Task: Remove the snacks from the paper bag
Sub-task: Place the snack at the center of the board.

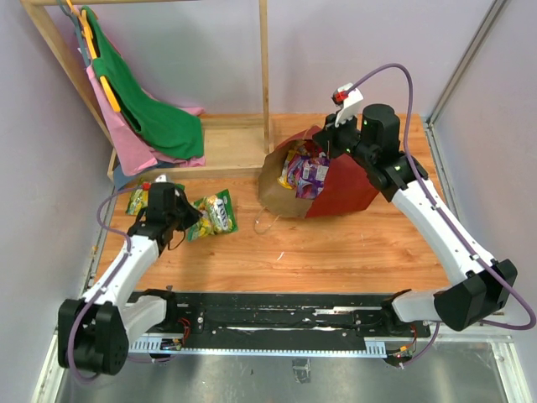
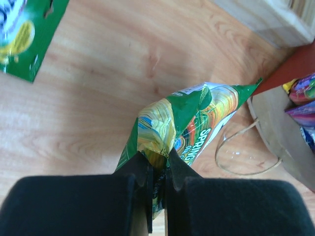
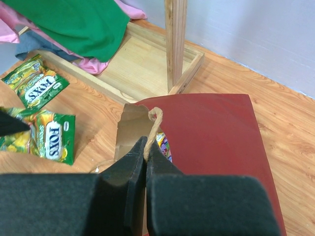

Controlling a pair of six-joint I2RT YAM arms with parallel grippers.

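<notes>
Two counted outside the paper bag [image 1: 344, 191], both green, both from the snacks. Found the first green packet [image 1: 137, 200] lying flat on the surface [image 1: 336, 252] toward nine o'clock, just beside the left arm. Found the second green packet [image 2: 192, 123] nipped by one crumpled end in the left pincer [image 2: 157, 158], narrowed right down on the foil, free end pointing at the bag. Could not tell whether a third lay under it. Placed the bag at about one o'clock, tipped on its side, mouth toward nine. Saw a heap of packets [image 1: 304, 172] in that mouth, purple, yellow and a little orange, overlapping too much to count; several at least. Made out purple, pink, yellow and some blue there from the left wrist. Counted one bag and two tan loops: the held handle [image 3: 154, 118] pinched in the closed right pincer [image 3: 146, 146] at the bag's rim, the slack handle [image 2: 246, 152] lying on the surface. Judged the job barely begun, most of the load left inside.
</notes>
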